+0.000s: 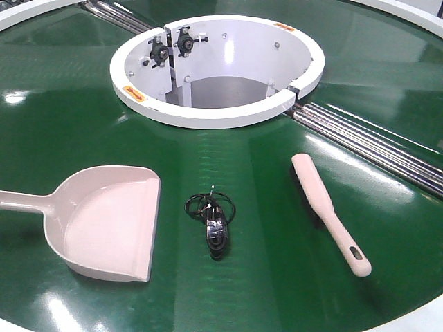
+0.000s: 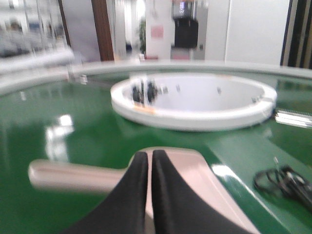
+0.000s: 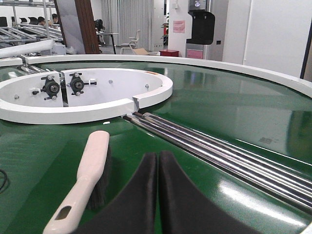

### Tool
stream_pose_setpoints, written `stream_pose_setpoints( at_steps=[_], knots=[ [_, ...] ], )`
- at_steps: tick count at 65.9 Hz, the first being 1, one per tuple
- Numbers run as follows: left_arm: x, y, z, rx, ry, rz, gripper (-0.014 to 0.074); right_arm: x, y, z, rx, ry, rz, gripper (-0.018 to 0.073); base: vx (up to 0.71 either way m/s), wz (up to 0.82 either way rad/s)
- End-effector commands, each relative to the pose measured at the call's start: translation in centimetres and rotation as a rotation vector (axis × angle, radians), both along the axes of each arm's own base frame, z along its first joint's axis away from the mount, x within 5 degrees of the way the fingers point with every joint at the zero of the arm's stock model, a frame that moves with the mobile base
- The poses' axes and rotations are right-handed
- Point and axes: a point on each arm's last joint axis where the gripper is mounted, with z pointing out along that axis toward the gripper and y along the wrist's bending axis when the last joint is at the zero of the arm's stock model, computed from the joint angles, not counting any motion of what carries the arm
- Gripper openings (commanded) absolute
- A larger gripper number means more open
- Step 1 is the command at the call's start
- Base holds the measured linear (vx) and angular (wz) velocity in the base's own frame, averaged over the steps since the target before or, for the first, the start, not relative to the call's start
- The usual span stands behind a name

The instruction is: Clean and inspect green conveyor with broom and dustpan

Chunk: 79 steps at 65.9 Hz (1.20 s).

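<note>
Your green conveyor (image 1: 277, 290) holds dustpan (image 1: 111, 221) near its left edge, broom (image 1: 327, 209) right (cable (image 1: 213, 225) between); left gripper (image 2: 149, 156) and right gripper (image 3: 157, 158) clenched.

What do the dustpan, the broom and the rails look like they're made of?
Dustpan: likely molded plastic, beige-pink, smooth, soft sheen. Broom: same-looking plastic handle, dark bristles, fibre unclear. Rails: probably polished metal, bright mirror-like streaks.

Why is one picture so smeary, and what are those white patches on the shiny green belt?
Left wrist view: blurred throughout, probably camera motion; even the white ring housing looks soft. Right wrist view: sharp, with pale reflections across the glossy dark green conveyor belt. Front view: sharp; those white patches are lamp glare, one left of the ring.
</note>
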Motion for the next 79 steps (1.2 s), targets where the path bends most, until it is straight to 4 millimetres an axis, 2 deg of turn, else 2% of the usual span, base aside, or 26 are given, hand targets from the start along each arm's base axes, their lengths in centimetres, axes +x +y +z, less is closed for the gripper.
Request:
stream_pose_setpoints(
  at_steps=[1, 8, 14, 24, 39, 49, 70, 79],
  knots=[
    [-0.6, 0.1, 2.3, 0.013, -0.237, 0.009, -0.0006, -0.1, 0.0, 0.6, 0.001, -0.078, -0.002, -0.0008, 0.0, 0.0],
    [-1.1, 0.1, 4.6, -0.019, -0.287, 0.004, -0.0006, -0.1, 0.0, 0.6, 0.001, -0.078, -0.002, -0.0008, 0.0, 0.0],
    [-1.0, 0.1, 6.7, -0.014, -0.252, 0.004, -0.0006, -0.1, 0.0, 0.6, 0.001, -0.078, -0.002, -0.0008, 0.0, 0.0],
    [0.9, -0.1, 8.9, 0.023, 0.032, 0.001, -0.0006, -0.1, 0.0, 0.6, 0.001, -0.078, -0.002, -0.0008, 0.0, 0.0],
    [4.3, -0.6, 11.9, 0.048, 0.285, -0.001, -0.0006, -0.1, 0.0, 0.6, 0.001, -0.078, -0.002, -0.0008, 0.0, 0.0],
    [5.7, -0.8, 11.9, 0.046, 0.415, -0.008, -0.0006, -0.1, 0.0, 0.6, 0.001, -0.078, -0.002, -0.0008, 0.0, 0.0],
    [6.9, -1.0, 11.2, 0.055, 0.47, -0.007, -0.0002, -0.1, 0.0, 0.6, 0.001, -0.078, -0.002, -0.0008, 0.0, 0.0],
    [7.8, -1.1, 10.5, 0.067, 0.52, -0.006, 0.0025, -0.1, 0.0, 0.6, 0.001, -0.078, -0.002, -0.0008, 0.0, 0.0]
  ],
)
